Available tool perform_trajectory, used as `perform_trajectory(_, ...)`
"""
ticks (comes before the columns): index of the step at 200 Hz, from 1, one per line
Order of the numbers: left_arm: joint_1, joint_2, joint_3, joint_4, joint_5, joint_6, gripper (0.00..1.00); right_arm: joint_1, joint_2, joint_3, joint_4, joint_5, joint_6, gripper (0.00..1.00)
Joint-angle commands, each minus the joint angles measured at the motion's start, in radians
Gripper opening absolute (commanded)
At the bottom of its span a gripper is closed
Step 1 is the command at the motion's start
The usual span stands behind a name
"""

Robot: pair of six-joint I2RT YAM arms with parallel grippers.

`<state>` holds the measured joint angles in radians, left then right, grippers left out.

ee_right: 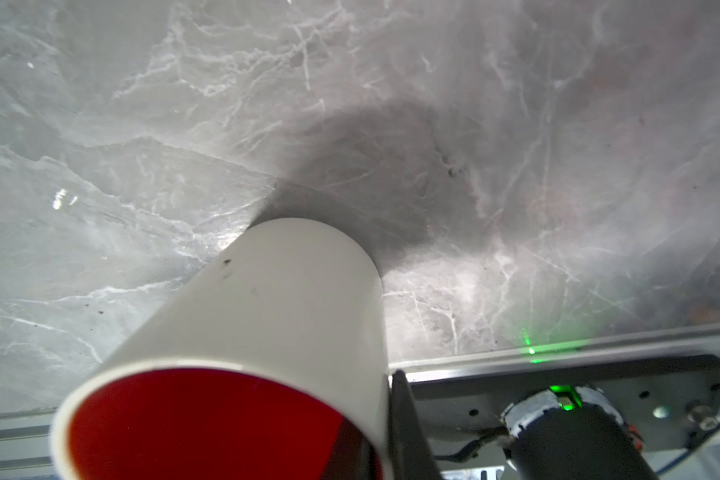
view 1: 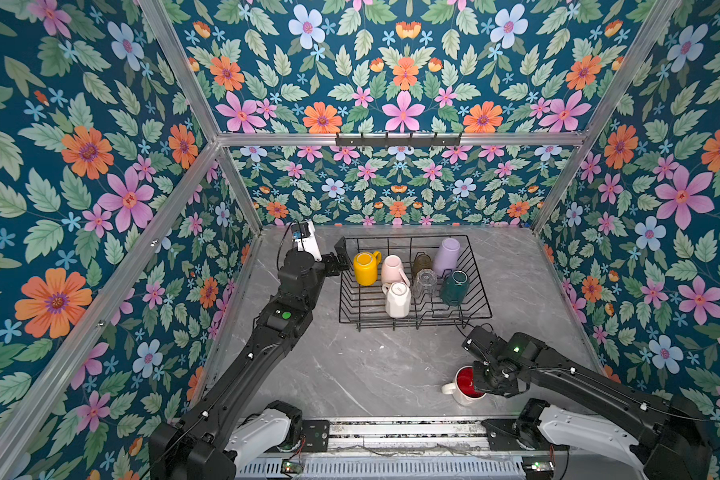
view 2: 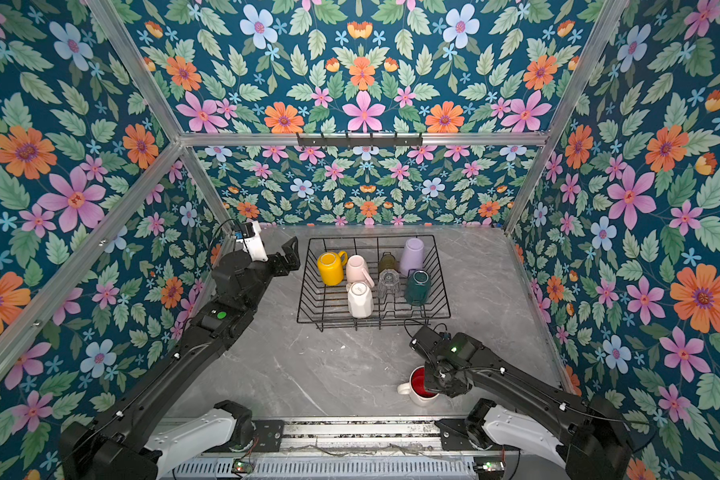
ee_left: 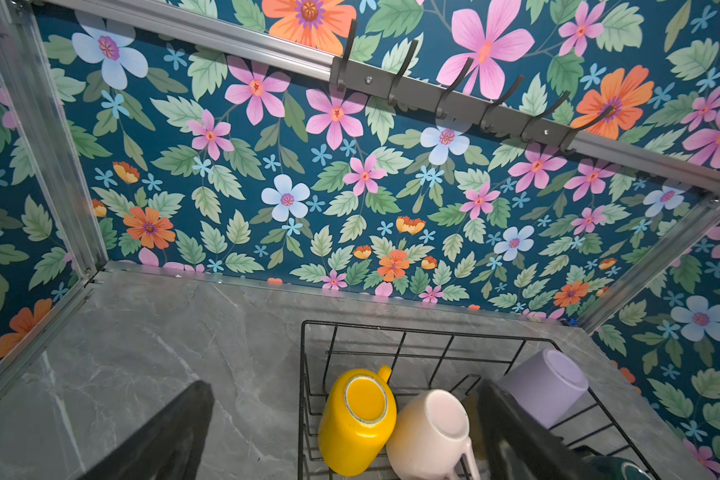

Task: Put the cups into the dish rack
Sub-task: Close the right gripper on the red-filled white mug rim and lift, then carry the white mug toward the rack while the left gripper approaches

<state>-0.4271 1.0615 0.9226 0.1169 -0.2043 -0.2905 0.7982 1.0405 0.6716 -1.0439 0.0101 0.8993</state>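
seven cups (view 1: pixel 398 300) sit in the dish rack (view 1: pixel 360 305); left claw (view 1: pixel 342 258) spread just beside it. right claw (view 1: pixel 477 379), well apart from it, pinches the red-lined mug (view 1: pixel 462 384).

Red-lined white mug (view 1: pixel 462 384); black rack (view 1: pixel 360 307); perhaps olive glass (view 1: pixel 422 262).

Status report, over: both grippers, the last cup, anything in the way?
Left gripper open, above the left wall of the rack. Right gripper shut on the red-lined mug, upright on the table. Nothing between mug and rack.
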Motion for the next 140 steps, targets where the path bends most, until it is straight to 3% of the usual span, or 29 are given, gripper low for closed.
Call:
perform_trajectory(1,0.004,-0.021,-0.017,0.004,-0.031,-0.009,1.00,0.001,0.018,0.012,0.108,-0.021,-0.037,0.00)
perform_trajectory(79,0.017,-0.117,-0.167,0.029,-0.048,-0.018,1.00,0.001,0.050,0.163,0.223,-0.139,-0.144,0.00)
perform_trajectory(99,0.053,-0.137,-0.197,0.057,0.033,-0.038,1.00,0.000,0.025,0.195,0.274,-0.180,-0.148,0.00)
perform_trajectory(140,0.131,-0.181,-0.289,0.222,0.318,-0.081,1.00,-0.016,-0.013,0.210,0.430,-0.230,-0.162,0.00)
